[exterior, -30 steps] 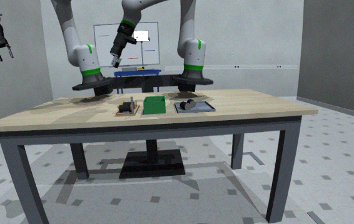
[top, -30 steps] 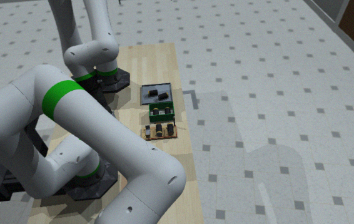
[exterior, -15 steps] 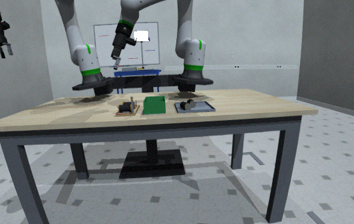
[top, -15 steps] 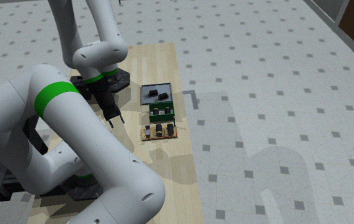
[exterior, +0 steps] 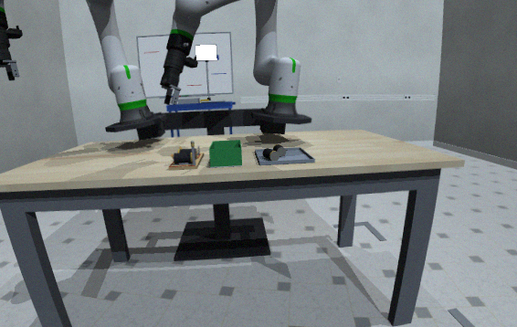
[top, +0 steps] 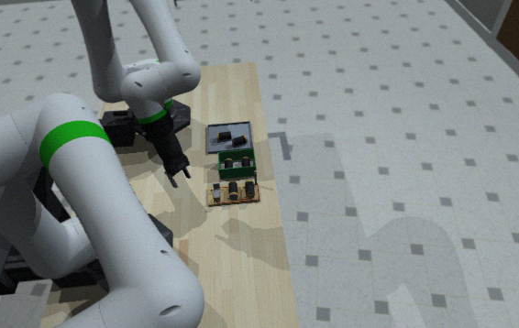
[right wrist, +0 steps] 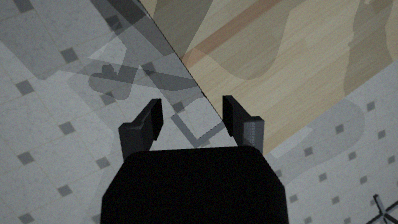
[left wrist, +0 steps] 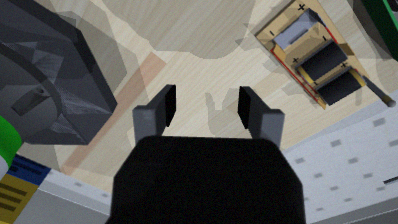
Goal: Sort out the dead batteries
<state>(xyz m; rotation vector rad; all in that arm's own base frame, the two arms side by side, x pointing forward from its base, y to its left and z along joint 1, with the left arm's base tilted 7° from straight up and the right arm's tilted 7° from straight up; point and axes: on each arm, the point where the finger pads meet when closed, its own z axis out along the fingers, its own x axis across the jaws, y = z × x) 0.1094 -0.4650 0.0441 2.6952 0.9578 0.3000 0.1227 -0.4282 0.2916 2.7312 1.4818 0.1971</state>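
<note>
The holder board [top: 224, 200] [left wrist: 289, 53] has two dark batteries lying in holders, one mid-board [top: 233, 191] [left wrist: 324, 60] and one at the post end [top: 249, 190] [left wrist: 341, 87]. Its third holder [top: 216, 192] [left wrist: 296, 31] is empty. A thin post [exterior: 193, 148] [left wrist: 381, 92] stands at the board's end; I cannot tell whether the bulb is lit. The green box [top: 237, 173] [exterior: 226, 154] stands upright with two batteries inside. Two batteries [top: 224, 136] [top: 239, 140] lie in the grey tray. My left gripper [top: 180, 179] [exterior: 172, 97] [left wrist: 207, 98] is open above the table, behind the board. My right gripper [exterior: 12, 71] [right wrist: 192, 109] is open and empty, far out beyond the table's end.
The grey tray [top: 213, 150] [exterior: 307, 160] lies beside the green box, on the side away from the board. The right arm's dark base [left wrist: 82, 112] stands behind the board's side of the table. The right wrist view shows a table corner [right wrist: 240, 100] and floor below the fingers.
</note>
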